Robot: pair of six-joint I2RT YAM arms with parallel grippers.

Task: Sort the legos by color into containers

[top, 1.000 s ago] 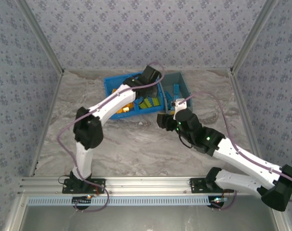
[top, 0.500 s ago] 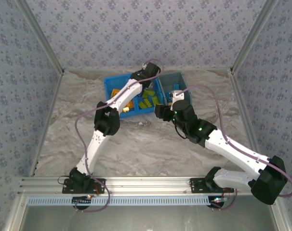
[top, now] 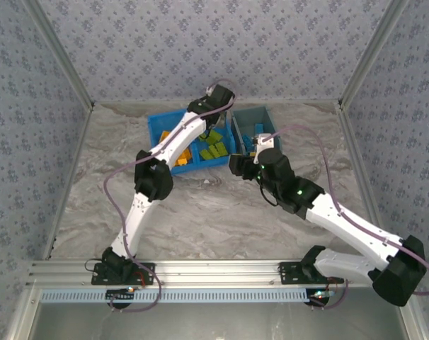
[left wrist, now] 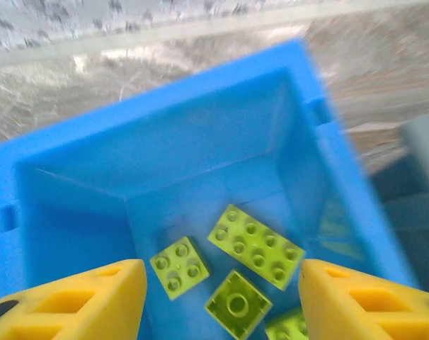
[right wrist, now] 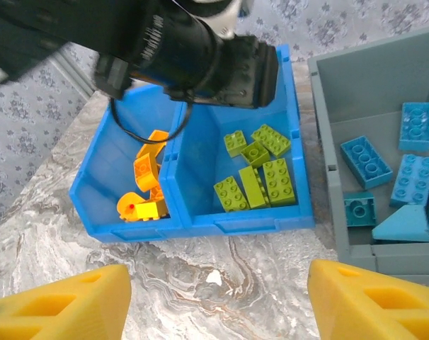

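We see the green bricks lying loose on the floor of the blue bin's right compartment, about six of them, flat and close together. The orange pieces sit in the same bin's left compartment, piled toward its near wall. The blue bricks lie in the grey bin, which stands just beside the blue bin's right side.

Above the blue bin's right compartment hangs the left gripper, looking down into it at a slant. Its yellow fingers stand wide apart with nothing between them, and three of the green bricks show on the floor below the gap, clear of both fingers. From the right wrist we see the left arm's dark wrist over the far rim of that compartment.

The right gripper is on the near side of the blue bin, over the bare marbled table in front of its near wall. Its fingers are also spread apart and empty, well short of any brick.

From above, the left gripper is over the blue bin and the right gripper is by its near right corner.
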